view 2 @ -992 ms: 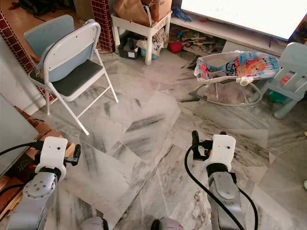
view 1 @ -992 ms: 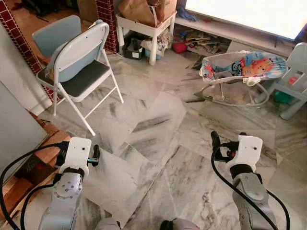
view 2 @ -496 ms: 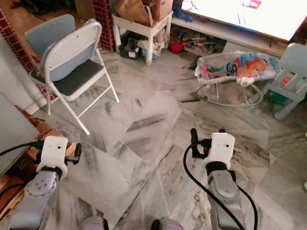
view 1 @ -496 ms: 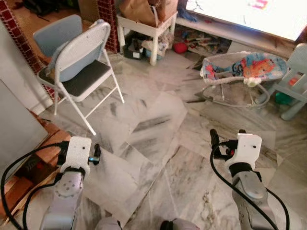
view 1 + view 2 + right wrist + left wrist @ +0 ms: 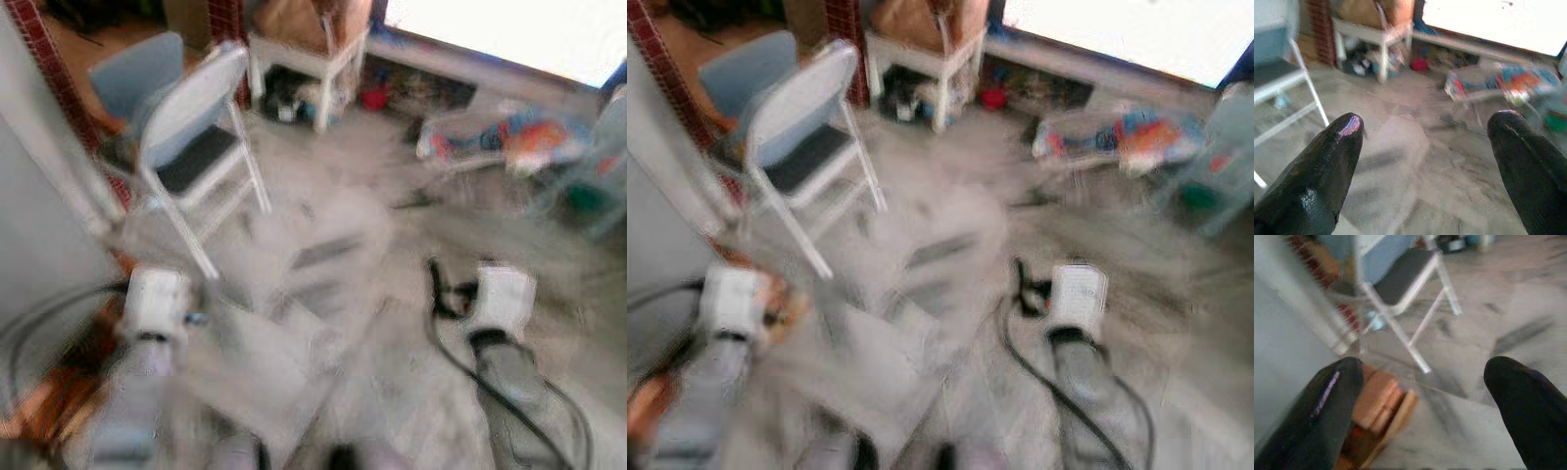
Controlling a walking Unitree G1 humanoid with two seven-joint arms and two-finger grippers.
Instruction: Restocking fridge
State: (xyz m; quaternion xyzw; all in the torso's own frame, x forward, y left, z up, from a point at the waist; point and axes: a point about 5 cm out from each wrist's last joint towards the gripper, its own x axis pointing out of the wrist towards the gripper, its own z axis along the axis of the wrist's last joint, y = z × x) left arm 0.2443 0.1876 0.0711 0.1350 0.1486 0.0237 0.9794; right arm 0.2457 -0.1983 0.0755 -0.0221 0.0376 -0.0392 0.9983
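Both head views are blurred by motion. My left gripper hangs low on the left over the marble floor. It is open, with nothing between its black fingers. My right gripper is held low on the right, also open and holding nothing. Its white wrist block is visible from the head. A flat grey panel stands at the left edge. I see no food items or bottles.
A white folding chair with a dark seat stands ahead on the left. Behind it are a small white table with clutter and a red brick pillar. A colourful baby bouncer lies at the right. Brown bricks lie by the grey panel.
The whole picture has shifted a little to the right and blurred, so the camera is moving. Both arms keep the same low pose with fingers apart.
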